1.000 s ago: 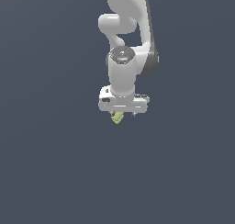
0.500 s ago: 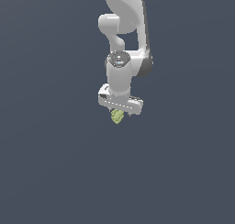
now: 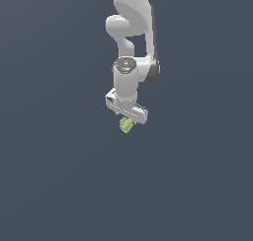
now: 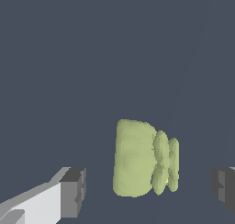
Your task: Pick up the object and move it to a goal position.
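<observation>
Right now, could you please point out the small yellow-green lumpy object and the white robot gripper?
Small yellow-green lumpy object (image 4: 135, 158): wrist view, on its smooth broad body.
White robot gripper (image 4: 148, 191): wrist view, midway between its dark fingertips.

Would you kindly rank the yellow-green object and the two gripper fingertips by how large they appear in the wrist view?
1. The yellow-green object, clearly largest.
2. One fingertip, dark pad on a white finger.
3. The other fingertip, cut off by the frame edge, so its lower rank is unsure.
Both fingertips stand apart from the object.
</observation>
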You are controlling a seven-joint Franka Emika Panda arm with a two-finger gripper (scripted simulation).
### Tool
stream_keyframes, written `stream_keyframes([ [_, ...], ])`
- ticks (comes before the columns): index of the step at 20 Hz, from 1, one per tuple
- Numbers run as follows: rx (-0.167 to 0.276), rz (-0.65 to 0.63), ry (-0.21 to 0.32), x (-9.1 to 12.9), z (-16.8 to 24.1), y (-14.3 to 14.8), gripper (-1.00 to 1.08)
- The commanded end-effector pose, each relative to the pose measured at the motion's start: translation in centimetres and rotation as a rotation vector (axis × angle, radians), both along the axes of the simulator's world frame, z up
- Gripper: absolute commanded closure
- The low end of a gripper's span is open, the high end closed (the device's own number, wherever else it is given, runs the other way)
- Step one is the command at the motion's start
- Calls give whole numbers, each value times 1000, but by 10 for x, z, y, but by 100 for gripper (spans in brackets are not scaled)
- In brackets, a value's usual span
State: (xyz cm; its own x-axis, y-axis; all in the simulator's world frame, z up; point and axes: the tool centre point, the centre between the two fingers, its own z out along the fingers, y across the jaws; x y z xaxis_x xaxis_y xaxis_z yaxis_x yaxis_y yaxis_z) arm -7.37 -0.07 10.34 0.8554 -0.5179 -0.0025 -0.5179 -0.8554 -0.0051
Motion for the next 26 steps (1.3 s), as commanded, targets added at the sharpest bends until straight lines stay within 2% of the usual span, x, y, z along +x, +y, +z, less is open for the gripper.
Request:
stream_keyframes([
  [1, -3, -35, 0, -5, -3, -2, -92],
  [12, -5, -66, 1, -10, -9, -4, -92],
  [26, -6, -71, 1, -11, -57, -4, -92],
])
